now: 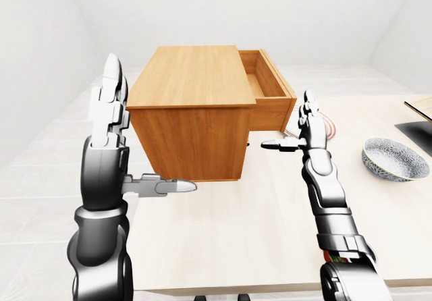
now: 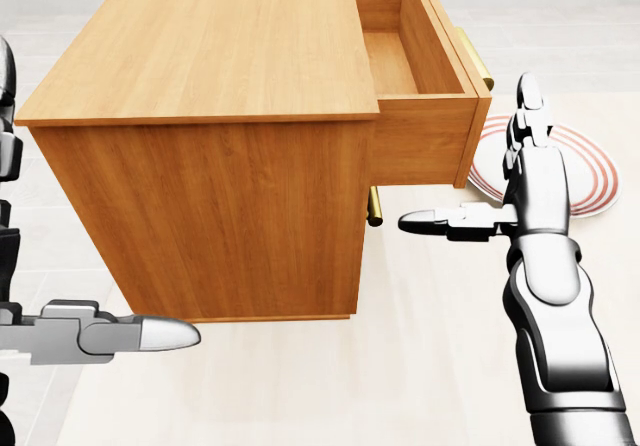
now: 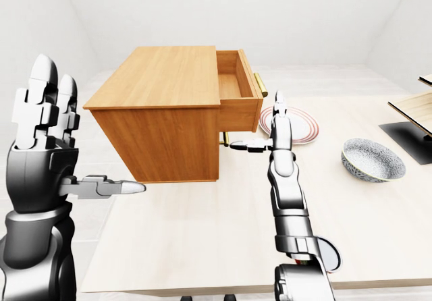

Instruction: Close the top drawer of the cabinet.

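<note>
In the left-eye view we see the cabinet (image 1: 192,115) standing on a pale table (image 1: 270,227), and we place the rest against it. Its top drawer (image 1: 270,88) is pulled out from the cabinet's right face, its inside bare. Our right hand (image 1: 304,129) hangs just right of the cabinet, below the drawer's outer corner, fingers spread and upright, thumb pointing toward the cabinet without touching it. Our left hand (image 1: 111,152) stands off the cabinet's left edge, fingers raised and apart, thumb stretched toward the cabinet's lower side; it holds nothing. Well to the right of the cabinet sits a patterned bowl (image 1: 395,159).

In the head view the cabinet fills the upper left. The drawer juts out to the right, with a brass handle (image 2: 475,58) on its outer face, and a second brass handle (image 2: 374,206) shows below it on the cabinet's right face. The right hand stands just right of that lower handle, open, thumb tip near it but apart. A red-ringed plate (image 2: 580,171) lies on the table right of the cabinet, partly behind the hand and the drawer. The left thumb reaches in under the cabinet's lower left corner.

In the right-eye view the drawer is open off the cabinet's right end, the plate lies just right of it, and the bowl farther right. A dark tilted board (image 3: 415,139) lies farthest from the cabinet at the right edge. Both hands are splayed and empty.
</note>
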You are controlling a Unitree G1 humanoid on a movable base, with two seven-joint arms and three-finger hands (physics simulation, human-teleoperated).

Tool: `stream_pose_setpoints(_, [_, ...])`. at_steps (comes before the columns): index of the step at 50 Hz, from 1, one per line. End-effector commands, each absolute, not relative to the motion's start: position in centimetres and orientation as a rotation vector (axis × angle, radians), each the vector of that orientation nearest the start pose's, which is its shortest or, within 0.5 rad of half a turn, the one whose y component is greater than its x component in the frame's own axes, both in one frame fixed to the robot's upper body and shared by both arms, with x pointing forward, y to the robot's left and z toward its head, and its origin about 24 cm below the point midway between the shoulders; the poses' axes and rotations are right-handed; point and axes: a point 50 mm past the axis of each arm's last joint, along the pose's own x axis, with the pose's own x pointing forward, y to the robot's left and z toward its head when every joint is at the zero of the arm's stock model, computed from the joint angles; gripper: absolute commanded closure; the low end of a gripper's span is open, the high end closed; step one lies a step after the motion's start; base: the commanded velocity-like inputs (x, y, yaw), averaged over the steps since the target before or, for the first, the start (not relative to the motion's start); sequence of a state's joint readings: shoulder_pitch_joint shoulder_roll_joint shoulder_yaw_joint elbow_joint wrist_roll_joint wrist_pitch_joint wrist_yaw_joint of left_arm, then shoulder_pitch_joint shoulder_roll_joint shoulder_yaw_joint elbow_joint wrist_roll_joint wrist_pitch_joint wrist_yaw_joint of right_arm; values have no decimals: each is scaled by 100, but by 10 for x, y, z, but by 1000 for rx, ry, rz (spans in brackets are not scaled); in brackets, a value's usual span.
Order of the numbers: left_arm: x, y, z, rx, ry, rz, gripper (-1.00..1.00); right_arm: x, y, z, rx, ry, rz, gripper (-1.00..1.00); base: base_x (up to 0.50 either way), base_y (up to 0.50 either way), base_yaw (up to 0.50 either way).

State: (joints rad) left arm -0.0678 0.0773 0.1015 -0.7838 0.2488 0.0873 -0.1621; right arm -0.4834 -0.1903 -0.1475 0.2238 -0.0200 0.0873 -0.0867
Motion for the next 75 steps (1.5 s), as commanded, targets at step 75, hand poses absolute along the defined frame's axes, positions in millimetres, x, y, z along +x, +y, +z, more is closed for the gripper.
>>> stream_pose_setpoints(75, [204, 161, 211, 388, -699, 7, -100, 336, -97, 149, -215, -293, 126, -100, 0, 0, 0])
